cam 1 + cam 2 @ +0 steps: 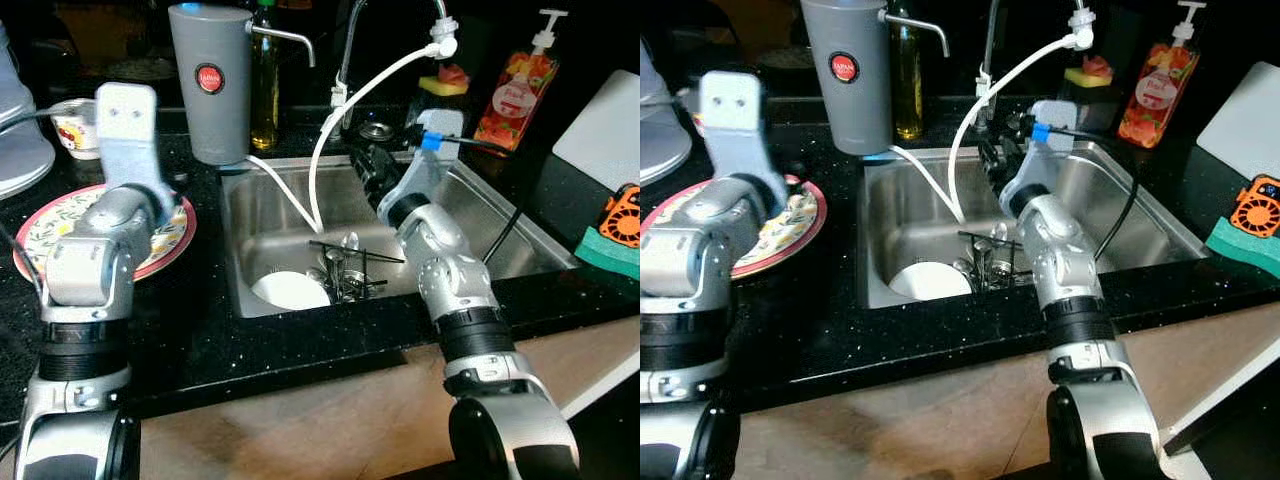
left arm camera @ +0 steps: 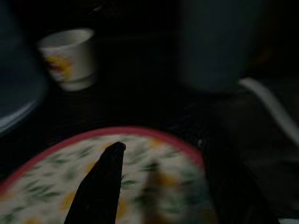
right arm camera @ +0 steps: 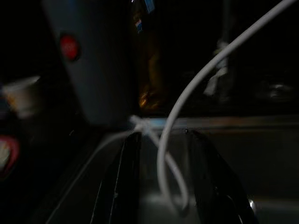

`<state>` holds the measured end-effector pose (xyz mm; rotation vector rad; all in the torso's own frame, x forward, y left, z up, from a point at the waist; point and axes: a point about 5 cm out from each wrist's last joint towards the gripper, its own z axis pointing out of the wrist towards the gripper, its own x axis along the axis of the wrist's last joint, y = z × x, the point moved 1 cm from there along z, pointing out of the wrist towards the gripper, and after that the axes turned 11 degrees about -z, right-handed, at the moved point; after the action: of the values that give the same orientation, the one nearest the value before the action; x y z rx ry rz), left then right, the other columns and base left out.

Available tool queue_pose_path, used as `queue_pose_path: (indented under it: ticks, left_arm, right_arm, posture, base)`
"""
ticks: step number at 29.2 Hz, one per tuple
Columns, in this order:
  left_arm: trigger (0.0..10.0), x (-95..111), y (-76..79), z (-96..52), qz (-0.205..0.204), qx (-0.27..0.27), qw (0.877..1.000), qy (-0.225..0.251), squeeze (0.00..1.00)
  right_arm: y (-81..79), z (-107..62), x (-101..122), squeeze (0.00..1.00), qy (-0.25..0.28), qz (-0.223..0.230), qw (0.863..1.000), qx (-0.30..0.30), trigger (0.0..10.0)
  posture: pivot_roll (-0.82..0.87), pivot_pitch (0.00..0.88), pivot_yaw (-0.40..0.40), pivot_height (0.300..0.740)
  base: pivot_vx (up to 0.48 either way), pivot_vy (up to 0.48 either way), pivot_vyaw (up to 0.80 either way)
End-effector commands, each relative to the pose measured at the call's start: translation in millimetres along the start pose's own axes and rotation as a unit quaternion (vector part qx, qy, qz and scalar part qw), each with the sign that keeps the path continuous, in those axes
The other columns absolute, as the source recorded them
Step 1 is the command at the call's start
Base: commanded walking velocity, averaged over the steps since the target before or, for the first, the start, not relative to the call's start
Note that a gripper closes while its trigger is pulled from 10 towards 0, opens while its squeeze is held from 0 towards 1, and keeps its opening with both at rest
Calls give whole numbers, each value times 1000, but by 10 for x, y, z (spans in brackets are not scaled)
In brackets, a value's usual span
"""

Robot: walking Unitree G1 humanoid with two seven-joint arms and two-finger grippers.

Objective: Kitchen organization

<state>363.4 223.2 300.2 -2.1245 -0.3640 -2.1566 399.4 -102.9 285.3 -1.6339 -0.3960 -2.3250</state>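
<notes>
Left gripper (image 2: 159,186): you've got it hovering over the flowered plate (image 1: 40,222) on the black counter (image 1: 210,330); fingers (image 2: 100,186) spread, nothing between them.
Left of the sink: a small white cup (image 1: 78,128) sits behind the plate, apart from it, and the tall grey water filter (image 1: 209,80) with the red badge stands upright at the sink's (image 1: 240,235) back left corner.
Behind the filter: a bottle of yellow oil (image 1: 264,85), upright, just beside it.
In the way: a white hose (image 1: 345,110) arcs down from the tap (image 1: 352,40) into the basin, and you see it crossing right in front of your right fingers in the wrist view.
Sink contents: a white dish (image 1: 289,290) lies flat on the basin floor, touching a cluster of cutlery (image 1: 345,270). Dark chopsticks (image 1: 355,252) lie across the cluster, long axis running left to right, slightly tilted.
Right gripper (image 3: 161,182): it's over the sink near the back rim, pointing toward the filter; fingers (image 3: 117,186) parted, holding nothing.
Right of the sink: a soap pump bottle (image 1: 520,85) stands upright at the back, and a green sponge (image 1: 605,250) with an orange scrubber (image 1: 622,215) lies near the front edge.
</notes>
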Motion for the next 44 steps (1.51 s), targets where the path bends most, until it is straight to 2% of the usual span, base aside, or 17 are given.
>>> queue_pose_path:
  ticks: [1, 2, 3, 6, 8, 9, 12, 13, 18, 19, 20, 23, 26, 37, 39, 43, 44]
  left_arm:
    - [10000, 2, -122, 20, 27, 29, 999, 8, 0]
    - [10000, -14, -216, 29, 34, 64, 997, -1, 0]
    - [10000, -14, -216, 29, 34, 64, 997, -1, 0]
    - [10000, -53, -493, 19, 87, 146, 985, -36, 0]
    - [10000, -56, -557, 16, 72, 138, 987, -42, 0]
    - [10000, -16, -694, 2, 43, 154, 987, -28, 0]
    - [10000, 3, -835, -4, 17, 177, 984, -22, 24]
    - [10000, 11, -865, -3, 8, 173, 985, -19, 1000]
    - [10000, -6, -898, 6, -23, 165, 985, -32, 988]
    - [10000, -28, -894, 8, -22, 165, 985, -41, 169]
    - [10000, -71, -879, 12, -32, 161, 985, -54, 0]
    - [10000, -169, -838, 20, -67, 143, 984, -79, 0]
    - [10000, -232, -788, 27, -82, 125, 984, -97, 0]
    - [10000, -352, -652, 29, -116, 87, 980, -138, 0]
    - [10000, -327, -665, 28, -103, 95, 982, -127, 0]
    - [10000, -92, -792, 20, -62, 147, 986, -49, 0]
    - [10000, -92, -792, 20, -62, 147, 986, -49, 0]
  right_arm:
    - [-121, -21, -37, 0, -15, -26, 999, 39, 10000]
    - [-165, -22, -52, 0, -21, -33, 998, 53, 10000]
    - [-165, -22, -52, 0, -21, -33, 998, 53, 10000]
    - [-277, -19, -53, 0, -26, -44, 995, 86, 10000]
    - [-301, -13, -46, 0, -25, -44, 995, 91, 10000]
    - [-326, -4, -39, 0, -26, -44, 994, 97, 10000]
    - [-343, -4, -33, 0, -29, -44, 993, 101, 10000]
    - [-348, -3, -32, 0, -29, -45, 993, 103, 10000]
    - [-378, -9, -26, 0, -32, -52, 991, 116, 10000]
    - [-387, -13, -22, 0, -32, -54, 991, 120, 10000]
    - [-396, -19, -19, 0, -32, -57, 990, 125, 10000]
    - [-405, -24, -11, 0, -31, -66, 989, 132, 10000]
    - [-409, -25, -4, 0, -29, -72, 988, 135, 10000]
    - [-411, -16, 34, 0, -25, -85, 986, 144, 10000]
    - [-405, -9, 43, 0, -24, -86, 986, 144, 10000]
    - [-393, 4, 64, 0, -22, -87, 986, 143, 10000]
    - [-393, 4, 64, 0, -22, -87, 986, 143, 10000]
  posture:
    - [-6, 94, -30, 740]
    - [-6, 94, -30, 740]
    - [-6, 94, -30, 740]
    - [-8, 95, -29, 740]
    - [-7, 100, -29, 740]
    - [-4, 103, -32, 740]
    - [-3, 104, -33, 740]
    - [-3, 104, -33, 740]
    - [-3, 107, -37, 740]
    - [-3, 107, -37, 740]
    - [-6, 108, -38, 740]
    - [-8, 108, -38, 740]
    - [-9, 109, -39, 740]
    - [-12, 109, -40, 740]
    - [-11, 108, -41, 740]
    - [-13, 109, -41, 740]
    - [-13, 109, -41, 740]
  base:
    - [0, 0, 0]
    - [0, 0, 0]
    - [0, 0, 0]
    - [0, 0, 0]
    - [0, 0, 0]
    - [0, 0, 0]
    - [0, 0, 0]
    - [0, 0, 0]
    - [0, 0, 0]
    - [0, 0, 0]
    - [0, 0, 0]
    - [0, 0, 0]
    - [0, 0, 0]
    - [0, 0, 0]
    - [0, 0, 0]
    - [0, 0, 0]
    - [0, 0, 0]
